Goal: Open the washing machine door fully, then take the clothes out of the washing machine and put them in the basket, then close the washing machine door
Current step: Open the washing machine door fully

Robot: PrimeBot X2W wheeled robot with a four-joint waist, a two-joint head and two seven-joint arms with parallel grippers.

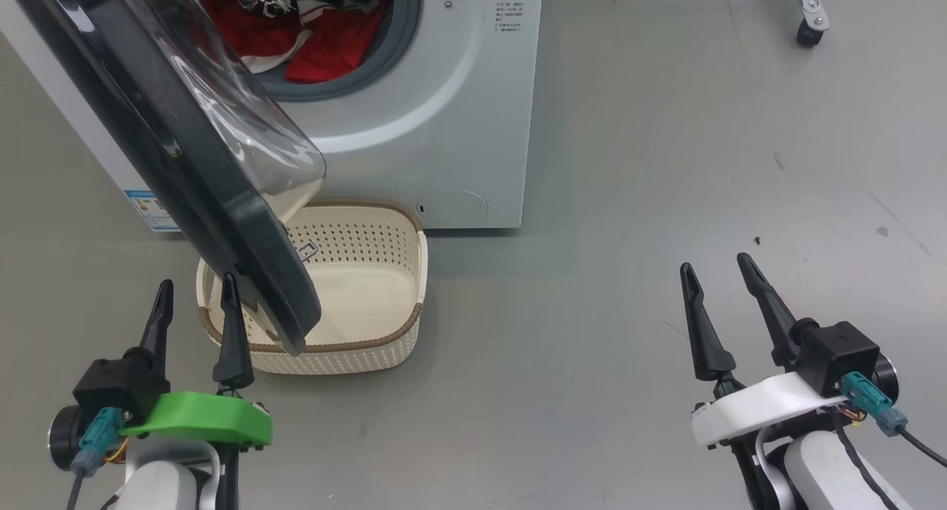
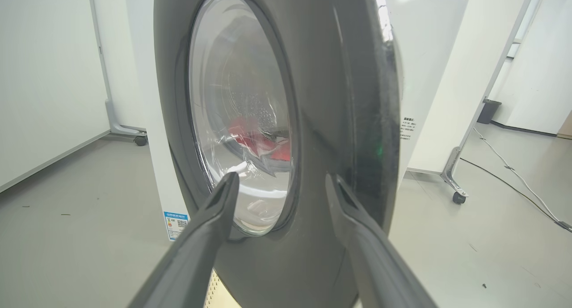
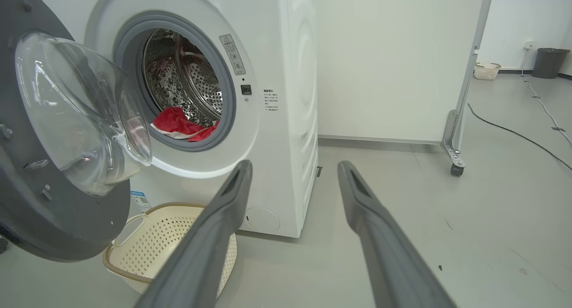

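**Head view:** The washing machine door (image 1: 148,147) is seen swung out from the washing machine (image 1: 459,125), not yet fully open by the look of it. Its long black rim runs diagonally, and its lower free edge hangs over the basket (image 1: 355,358). The left pincer (image 1: 196,282) is spread wide and holds nothing. It is just beside that free edge, on the door's outer side. The right pincer (image 1: 715,263), equally wide and empty, is well apart from the door on its inner side. The left arm is therefore judged the nearer one for the door. The clothes (image 1: 325,47) lie in the drum behind the door and are cut off by the top edge. Part of the basket is hidden by the door.

**Left wrist view:** The door's (image 2: 339,98) glossy outer face is directly ahead of the left pincer (image 2: 282,177), near but not touching. Red clothes (image 2: 250,136) are made out dimly through the glass. The hinge is not seen.

**Right wrist view:** The door's (image 3: 53,227) grey inner face and glass bowl are seen ahead of the right pincer (image 3: 295,163) and off to one side. The clothes (image 3: 176,122) lie low in the drum beyond the door. The basket (image 3: 117,268) sits on the floor below the door. Neither the number of garments nor any lettering can be told.
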